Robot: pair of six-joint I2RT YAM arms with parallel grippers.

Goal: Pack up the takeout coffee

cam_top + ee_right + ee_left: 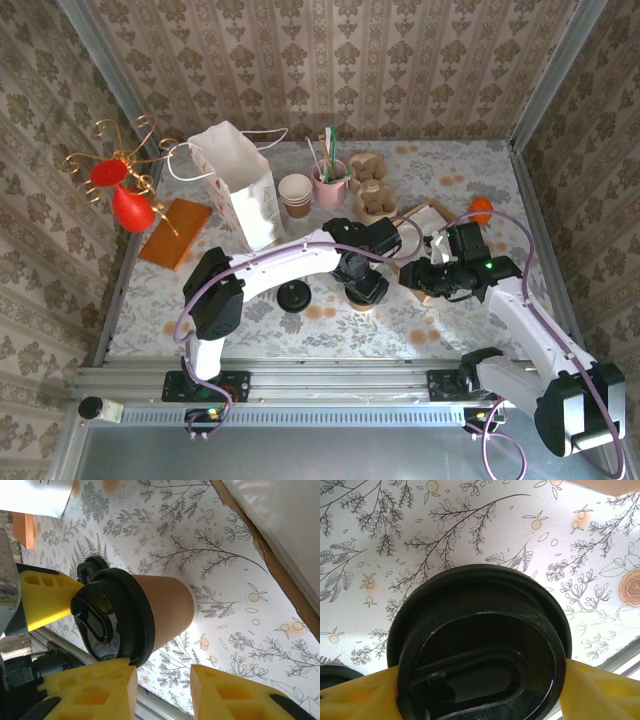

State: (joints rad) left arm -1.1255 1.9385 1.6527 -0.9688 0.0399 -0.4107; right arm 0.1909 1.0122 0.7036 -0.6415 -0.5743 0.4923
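The left gripper (pixel 480 690) pinches the lid of the takeout coffee (pixel 165 610), which stands on the table (pixel 250 330) with the right gripper (pixel 162 690) slightly spread and empty beside it — the carry into the white paper bag (pixel 245 190) is all left to do.

- takeout coffee (pixel 150 615) upright on table (pixel 250 325), between the jaws of left gripper (pixel 480 692), lid touching both.
- right gripper (pixel 162 682) just right of cup, apart.
- loose lid (pixel 294 297) on table, left of left gripper.
- paper bag (pixel 240 190) beyond left gripper, further left.

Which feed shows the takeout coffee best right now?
Right wrist: takeout coffee seen side-on, cup and lid. Left wrist gives its lid top; top external, a sliver beneath the left arm.
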